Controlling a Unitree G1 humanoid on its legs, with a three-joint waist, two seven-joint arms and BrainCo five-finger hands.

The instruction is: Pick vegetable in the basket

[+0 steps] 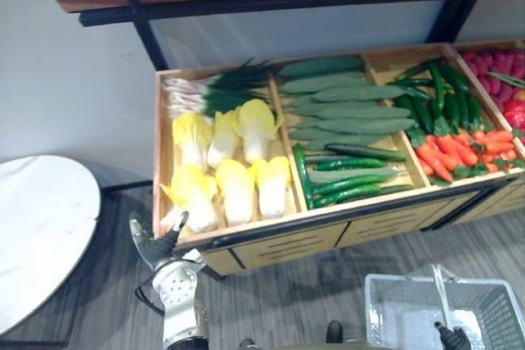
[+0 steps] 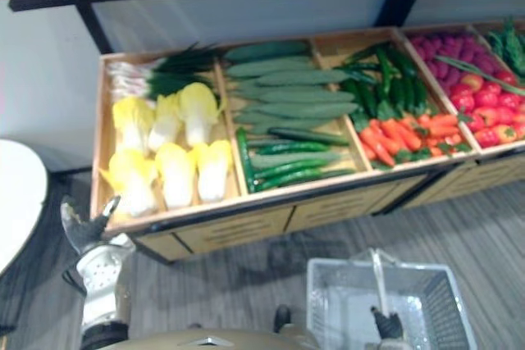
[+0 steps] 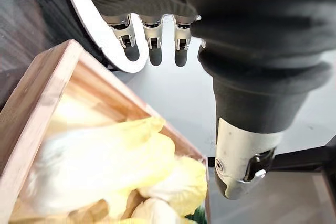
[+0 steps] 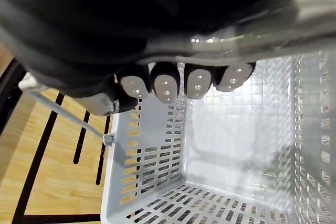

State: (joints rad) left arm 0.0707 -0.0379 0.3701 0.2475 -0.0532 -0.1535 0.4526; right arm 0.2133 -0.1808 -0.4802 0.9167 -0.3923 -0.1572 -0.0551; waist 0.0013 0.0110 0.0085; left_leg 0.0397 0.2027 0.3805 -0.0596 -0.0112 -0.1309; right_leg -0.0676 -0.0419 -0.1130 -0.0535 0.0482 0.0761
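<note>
Right hand (image 4: pixel 178 85) is curled round the handle (image 4: pixel 294 17) of the empty basket (image 1: pixel 492 305). Left hand (image 1: pixel 158 243), fingers spread, hovers beside the counter's (image 1: pixel 287 247) front-left cabbage (image 1: pixel 194 193). The cabbage is judged light, leafy and easily bruised; grip the firm white base.

Head stereo pair looks down on produce stand (image 1: pixel 287 245) mid-frame, grey basket (image 1: pixel 502 311) lower right; both eyes share these, slightly offset. Left wrist cam very close over the Chinese cabbages (image 3: pixel 105 156); right wrist cam close, facing into the basket.
</note>
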